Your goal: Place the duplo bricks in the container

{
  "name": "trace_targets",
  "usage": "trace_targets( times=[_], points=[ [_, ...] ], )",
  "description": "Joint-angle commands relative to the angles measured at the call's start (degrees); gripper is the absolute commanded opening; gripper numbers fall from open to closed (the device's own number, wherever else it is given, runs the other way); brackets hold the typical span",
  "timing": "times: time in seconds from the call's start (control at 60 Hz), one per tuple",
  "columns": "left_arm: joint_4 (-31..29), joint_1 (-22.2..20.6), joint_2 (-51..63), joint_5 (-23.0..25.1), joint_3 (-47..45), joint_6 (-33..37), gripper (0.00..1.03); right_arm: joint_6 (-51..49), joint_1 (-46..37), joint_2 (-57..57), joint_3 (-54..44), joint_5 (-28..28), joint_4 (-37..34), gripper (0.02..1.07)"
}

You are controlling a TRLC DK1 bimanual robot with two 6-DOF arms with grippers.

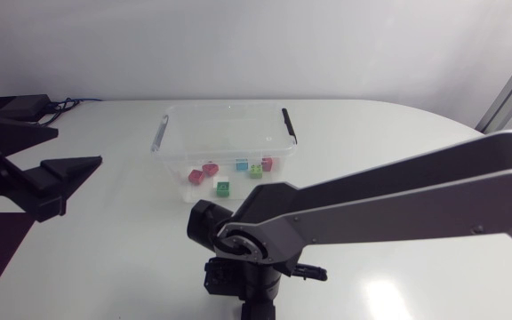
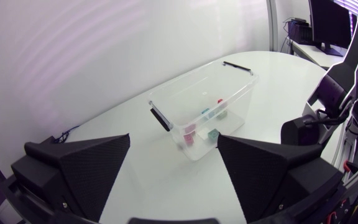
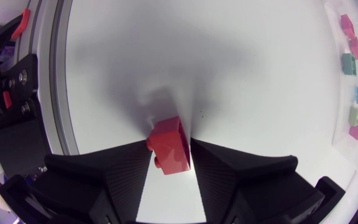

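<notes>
Okay, your right claw (image 3: 168,147) pinches a red brick (image 3: 171,153), one finger pressed to each side. It points down at the table (image 1: 398,133), near the near edge and about centre, well apart from the container (image 1: 223,108). Can't tell if the brick touches the table. Your right arm (image 1: 372,209) comes in from the right and reaches past the middle, covering its claw from above.

Your left claw (image 1: 78,148) sits at the far left, fingers spread, nothing between them, aimed at the container (image 2: 188,81). The container stands at the far centre, clear, lid off, a black handle at each end. Six bricks (image 1: 223,188) lie inside along its near wall: pink, red, green, cyan, light green, magenta.
</notes>
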Motion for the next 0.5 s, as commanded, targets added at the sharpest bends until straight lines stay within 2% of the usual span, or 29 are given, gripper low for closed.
trace_targets(
  times=[0.0, 0.3, 0.483],
  points=[
    [-0.88, 0.93, -1.33, -0.08, -2.11, 1.47, 0.98, -0.37, 0.24, -0.82, 0.68, 0.62, -0.87, 0.32],
    [-2.99, 2.51, -6.08, 0.01, -4.3, 1.74, 0.98, 1.92, -1.69, -14.09, 2.71, 1.33, -5.44, 0.3],
    [-4.13, 2.95, -8.63, 0.18, -5.45, 1.82, 0.98, 2.97, -3.19, -18.23, 4.55, 1.59, -6.58, 0.3]
  ],
)
